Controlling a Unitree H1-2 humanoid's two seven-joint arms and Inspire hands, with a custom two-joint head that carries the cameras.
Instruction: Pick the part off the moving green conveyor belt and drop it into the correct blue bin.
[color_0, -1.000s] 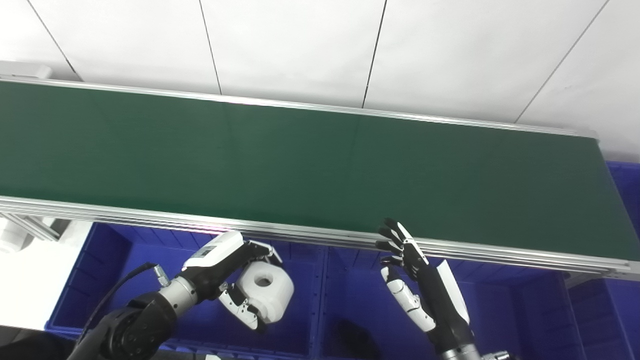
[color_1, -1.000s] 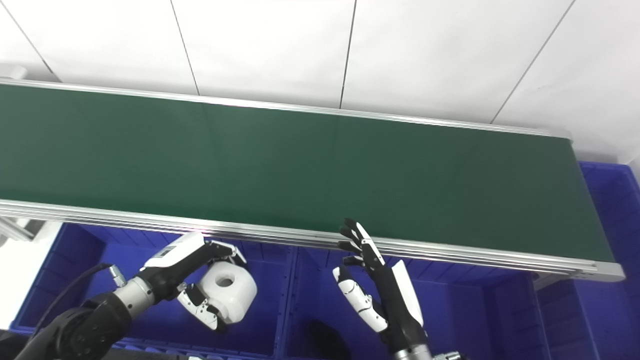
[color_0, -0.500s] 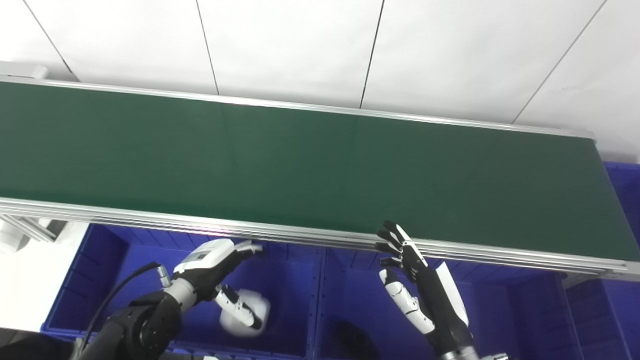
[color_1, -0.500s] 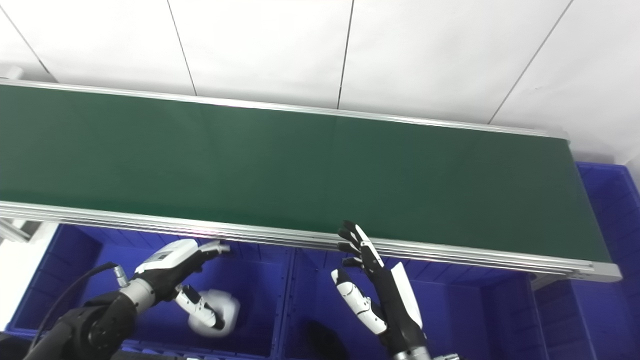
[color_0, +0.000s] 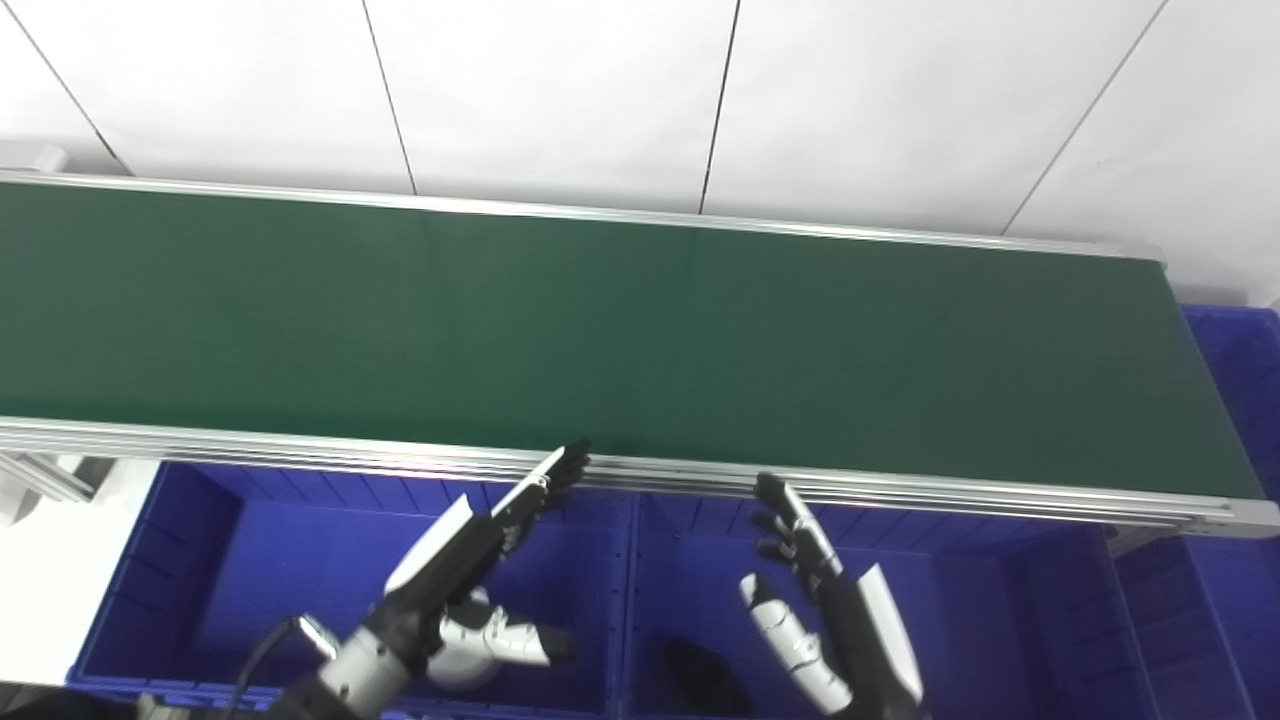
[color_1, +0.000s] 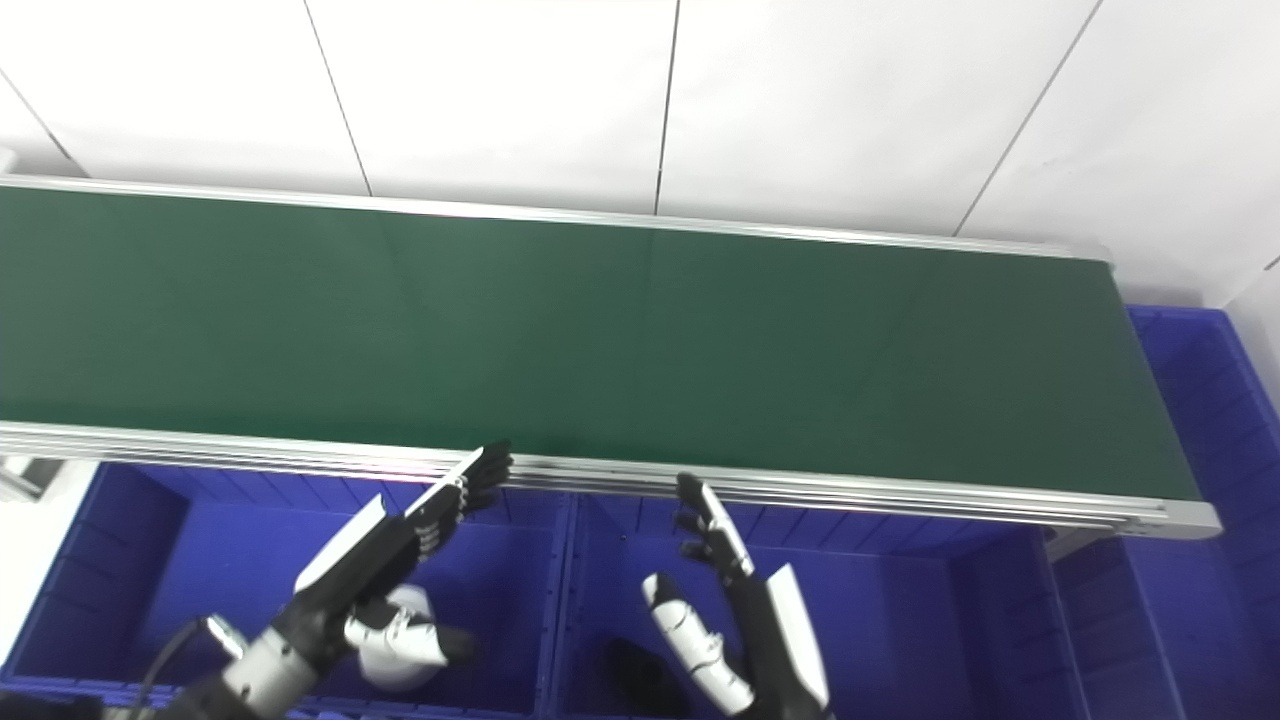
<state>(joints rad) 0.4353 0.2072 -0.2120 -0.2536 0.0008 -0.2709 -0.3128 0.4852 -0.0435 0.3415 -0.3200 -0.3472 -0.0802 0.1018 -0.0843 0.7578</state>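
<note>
The white round part (color_0: 462, 662) lies on the floor of the left blue bin (color_0: 250, 560), partly hidden behind my left hand; it also shows in the right eye view (color_1: 395, 668). My left hand (color_0: 470, 560) is open and empty above that bin, its fingers stretched up toward the belt's near rail. My right hand (color_0: 820, 620) is open and empty over the middle blue bin (color_0: 950, 610), fingers spread. The green conveyor belt (color_0: 620, 340) carries nothing in view.
A dark object (color_0: 695, 675) lies in the middle bin. Another blue bin (color_0: 1240, 360) stands past the belt's right end. The belt's aluminium rail (color_0: 900, 490) runs just above both hands. White wall panels stand beyond the belt.
My left hand opened and let go of the white part, which dropped into the left bin. The hand's fingers then straightened upward. My right hand sank slightly. The camera shifted a little.
</note>
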